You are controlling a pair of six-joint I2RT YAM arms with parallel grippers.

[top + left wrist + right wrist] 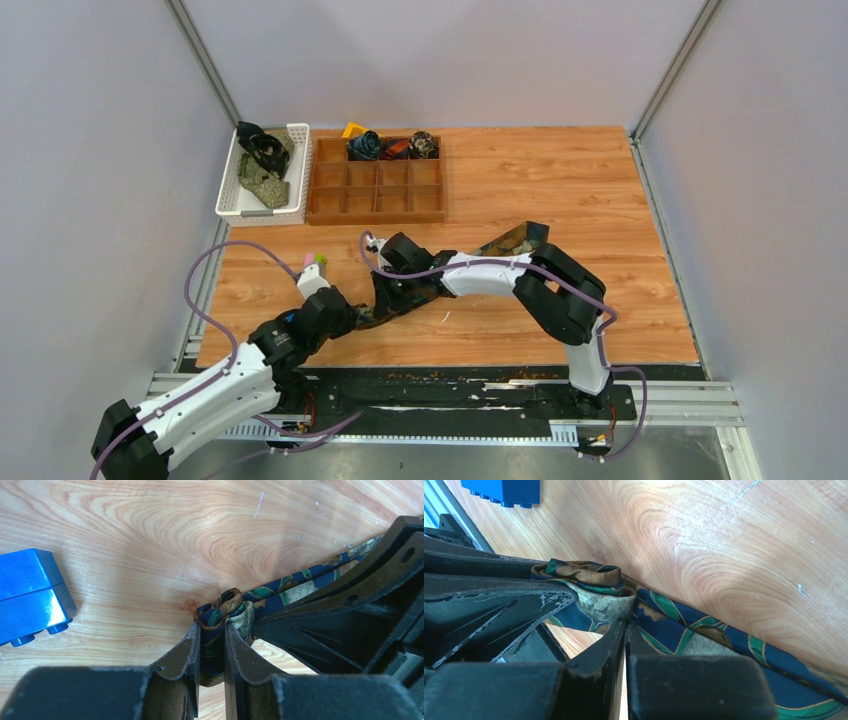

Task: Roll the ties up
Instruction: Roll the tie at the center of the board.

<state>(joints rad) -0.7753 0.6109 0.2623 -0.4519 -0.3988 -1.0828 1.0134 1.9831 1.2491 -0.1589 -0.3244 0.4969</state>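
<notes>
A navy tie point(500, 243) with a green and tan pattern lies slanted across the middle of the table. Its near end is wound into a small roll point(226, 607). My left gripper point(214, 630) is shut on that roll, with fabric filling the gap between its fingers. My right gripper point(625, 624) is shut, its tips pressed against the roll point(599, 592) from the other side; no cloth shows between its fingers. The tie's flat length point(724, 640) runs away to the right. In the top view both grippers point(350, 318) point(388, 295) meet at the tie's left end.
A white basket point(228, 195) at the back left holds loose ties point(262, 165). Beside it a wooden tray point(378, 200) has rolled ties point(365, 146) in its back row. A blue block point(30, 595) lies near the roll. Small pink and green blocks point(315, 260) sit by the left arm.
</notes>
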